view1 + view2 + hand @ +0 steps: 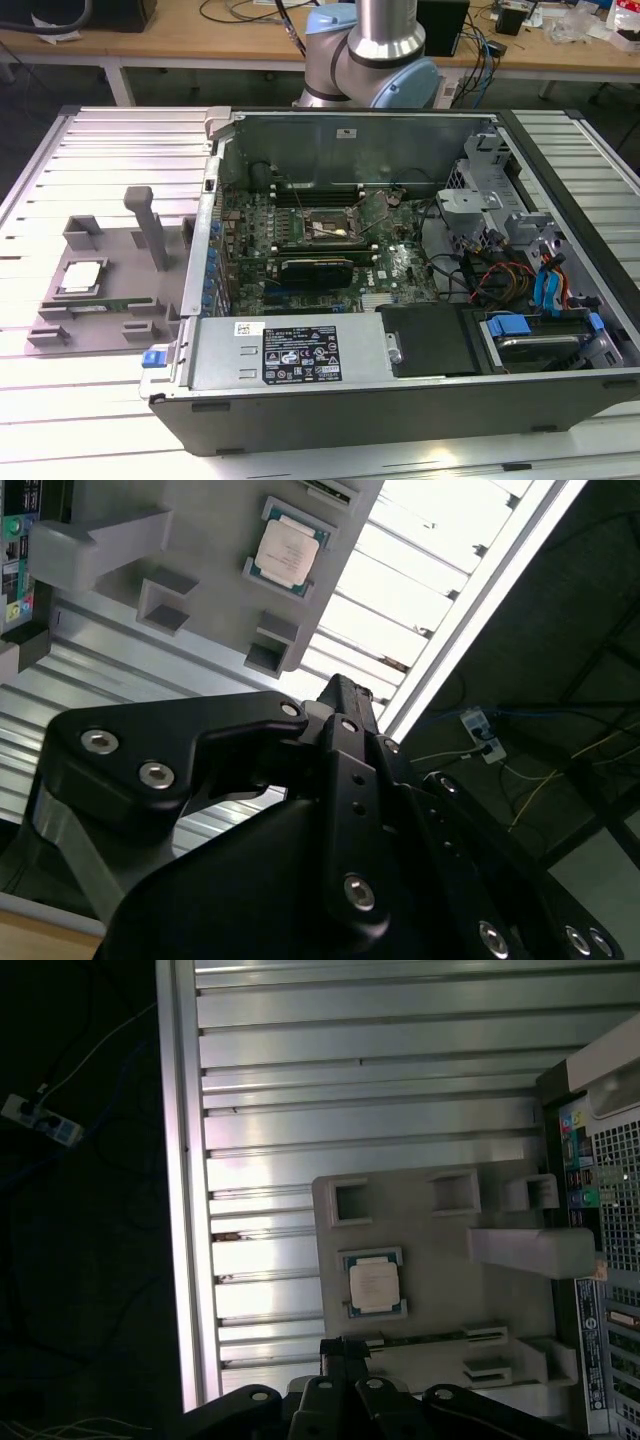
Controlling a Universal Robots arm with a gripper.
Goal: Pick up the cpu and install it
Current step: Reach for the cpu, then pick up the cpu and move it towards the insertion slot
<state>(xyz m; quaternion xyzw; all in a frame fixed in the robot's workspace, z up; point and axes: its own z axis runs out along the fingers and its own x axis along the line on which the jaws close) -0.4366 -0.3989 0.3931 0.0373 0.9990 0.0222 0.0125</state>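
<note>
Fingers (335,1352) of the gripper (345,1346) are pressed together and hold nothing. Both wrist views show them above the slatted table (110,150). Cpu (80,277) lies flat, metal plate up, in a square recess of the grey holder (115,260), apart from the gripper. In the exterior view the holder lies at 9 o'clock of the open case (300,360). The socket (328,228) sits mid-board inside the case. The arm (385,40) stands at 12 o'clock behind the case.
</note>
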